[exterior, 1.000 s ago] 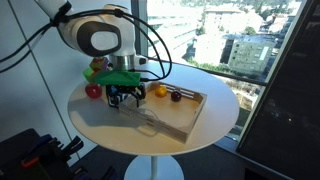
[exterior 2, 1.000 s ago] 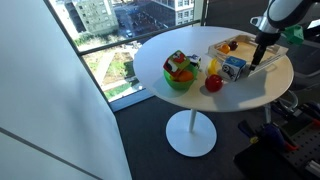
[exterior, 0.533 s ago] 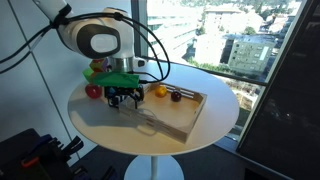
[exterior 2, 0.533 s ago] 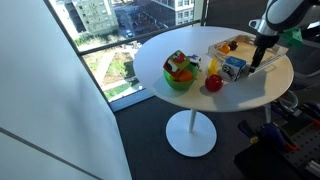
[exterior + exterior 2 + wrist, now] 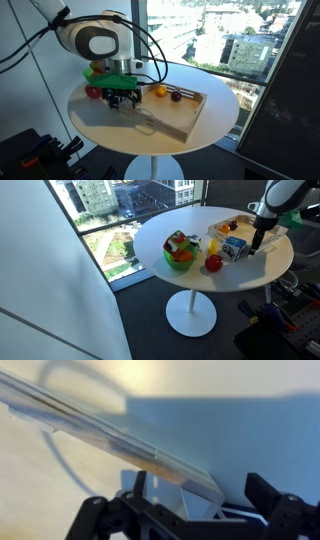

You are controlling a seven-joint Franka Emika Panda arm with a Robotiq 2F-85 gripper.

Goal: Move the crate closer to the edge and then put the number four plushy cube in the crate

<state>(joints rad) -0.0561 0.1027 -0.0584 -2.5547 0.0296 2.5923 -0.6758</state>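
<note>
the step in hand looks like the first one: getting a hold on the crate so it can be dragged nearer the rim of the desk (image 5: 108,140). the crate (image 5: 182,120) lies under and beyond the pincer (image 5: 122,97). in the wrist view its pale wall (image 5: 120,440) runs slantwise to a corner that ends between the two jaws. the pincer stands wide and holds nothing. to do this well, i would lower it until one jaw is inside the wall and one outside, clear of the corner itself, then close on the thin wood. the pull should be slow and flat, so the shallow tray slides rather than tips and the small fruit-like pieces lying in it beyond the pincer do not roll. the number four plushy cube (image 5: 233,248) sits on the desk just beside the pincer, outside the crate, so the drag should be steered clear of it. the red apple (image 5: 213,263) lies a little further off on that same side.

hard to make out: in an exterior view the arm's big joint (image 5: 95,38) covers the ground behind the pincer, and i cannot pick out the cube there. the wrist view is blurred and close, so whether the jaws already touch the wall cannot be told. no numeral on the cube can be read, and the crate's far end is cut off by the frame edge in the wrist view.
</note>
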